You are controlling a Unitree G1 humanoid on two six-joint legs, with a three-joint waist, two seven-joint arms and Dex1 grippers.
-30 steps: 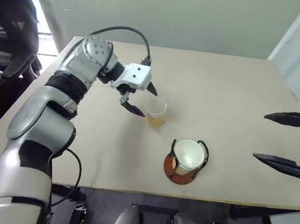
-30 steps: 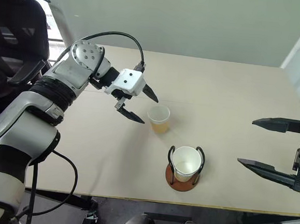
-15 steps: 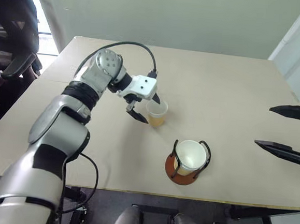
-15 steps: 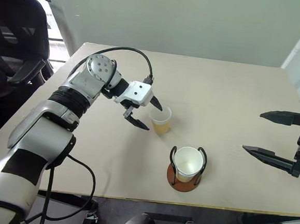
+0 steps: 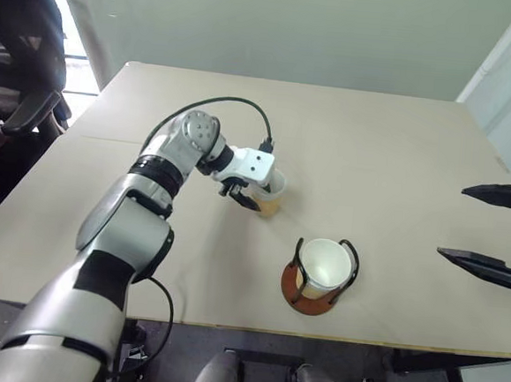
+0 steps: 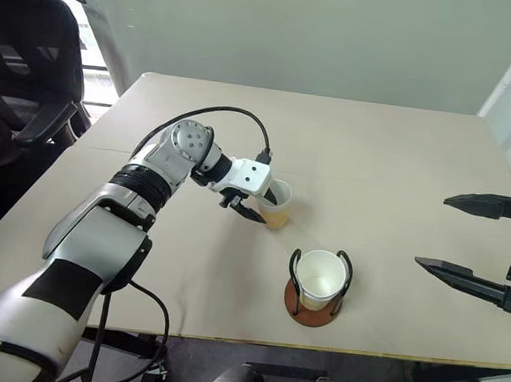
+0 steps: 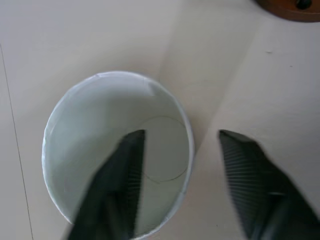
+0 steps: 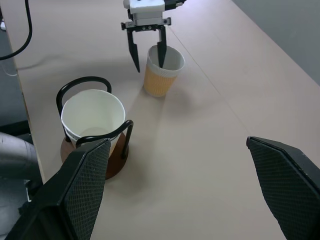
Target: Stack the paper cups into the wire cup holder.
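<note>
Two black fingers of my left gripper [image 8: 148, 46] straddle the wall of the loose paper cup [image 6: 276, 205]: one finger [image 7: 116, 185] reaches down inside the white interior, the other [image 7: 250, 180] sits outside the tan wall. They stand partly apart, and I cannot tell from here whether they are pressing the wall. That cup stands upright on the pale surface [image 5: 392, 149], near the middle of it.

Just beside it, toward my body, is the wire cup holder [image 6: 312, 306], its reddish-brown disc flat on the surface and its two black wire loops upright. A nested cup [image 8: 93, 117] already sits inside the loops, mouth up; I think I see a second rim below the first.

My right gripper [image 6: 472, 248] hangs well off to the right, fingers spread wide, holding nothing, near the surface's edge.
</note>
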